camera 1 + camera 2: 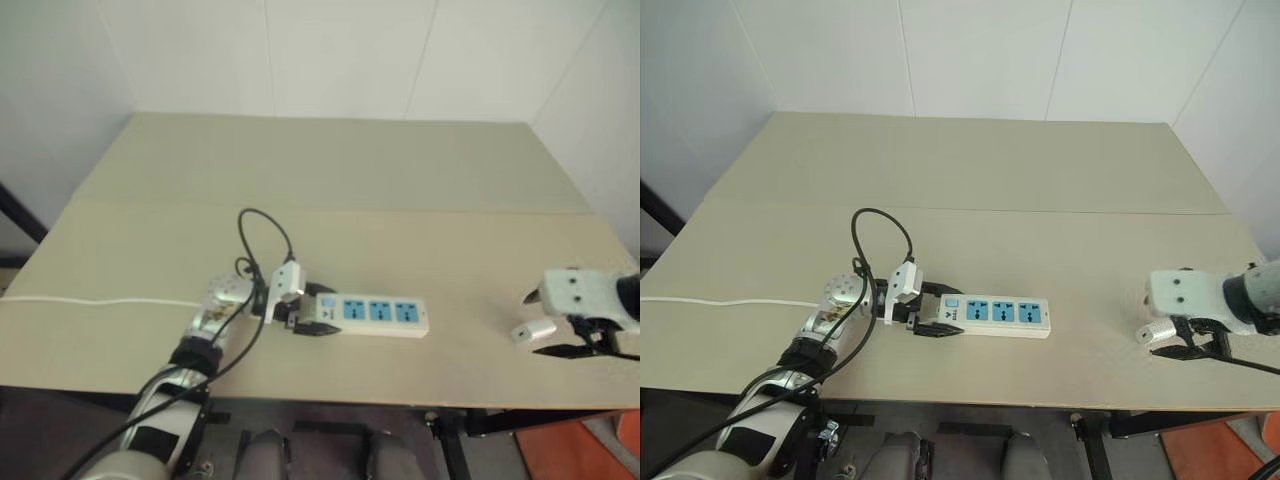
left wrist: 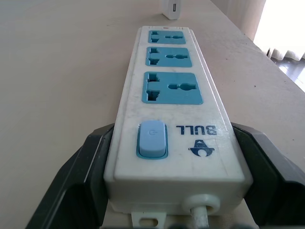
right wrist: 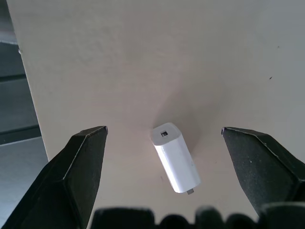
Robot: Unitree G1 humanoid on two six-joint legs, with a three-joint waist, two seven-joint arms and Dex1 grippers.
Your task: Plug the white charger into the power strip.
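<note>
The power strip (image 1: 375, 314), a long white bar with three blue sockets, lies flat near the table's front edge. My left gripper (image 1: 308, 322) is shut on its switch end, one black finger on each long side (image 2: 174, 119). The white charger (image 1: 531, 332) lies on its side on the table at the right, well apart from the strip. My right gripper (image 3: 163, 130) hangs open just above it, pointing down, with a finger on either side of the charger (image 3: 175, 157) and not touching it.
The strip's thin white cord (image 1: 100, 300) runs left across the beige table (image 1: 330, 170). A black robot cable (image 1: 262, 232) loops above my left wrist. The table's front edge is close in front of the charger, and walls stand at the back and right.
</note>
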